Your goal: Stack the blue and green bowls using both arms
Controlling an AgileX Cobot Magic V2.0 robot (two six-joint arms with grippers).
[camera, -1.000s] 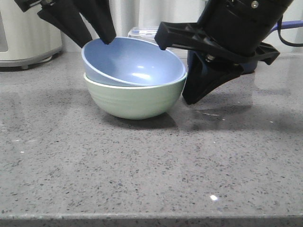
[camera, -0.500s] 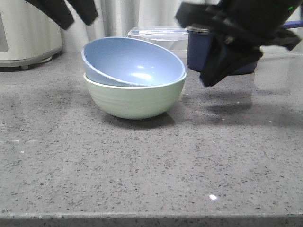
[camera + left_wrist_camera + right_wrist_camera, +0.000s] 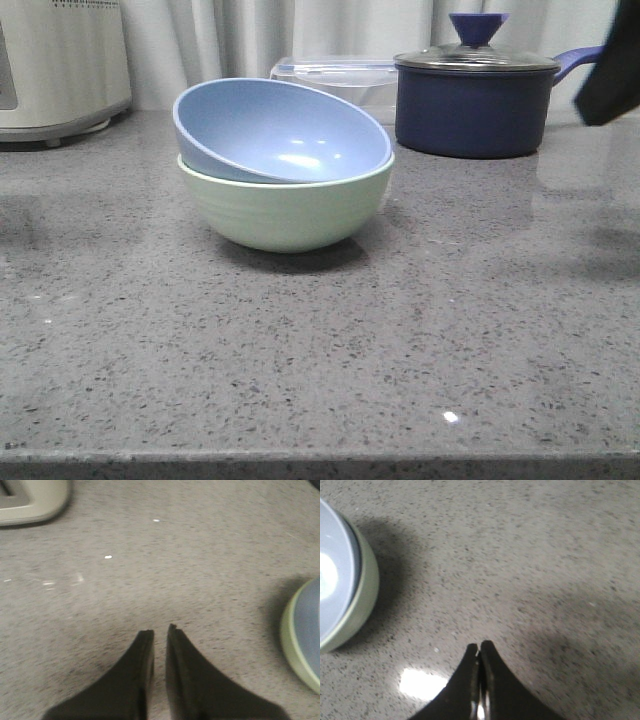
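Note:
The blue bowl [image 3: 280, 130] sits tilted inside the green bowl [image 3: 285, 210] on the grey counter, left of centre. Both arms are away from the stack. My left gripper [image 3: 160, 630] hovers over bare counter with its jaws nearly together and nothing between them. In its view the green bowl [image 3: 292, 640] and blue bowl [image 3: 311, 625] show at the edge. My right gripper [image 3: 479, 646] is shut and empty above the counter, with the blue bowl [image 3: 332, 570] and green bowl [image 3: 366, 595] off to one side. Only a black part of the right arm [image 3: 612, 70] shows in the front view.
A dark navy lidded saucepan [image 3: 475, 105] and a clear plastic box [image 3: 335, 75] stand behind the bowls. A white appliance [image 3: 60, 60] stands at the back left and shows in the left wrist view [image 3: 30, 500]. The counter's front edge [image 3: 320, 458] runs along the bottom.
Both arms have drawn back from the bowls, the left up and out of the front view, the right off to the right edge. The stacked bowls have not moved.

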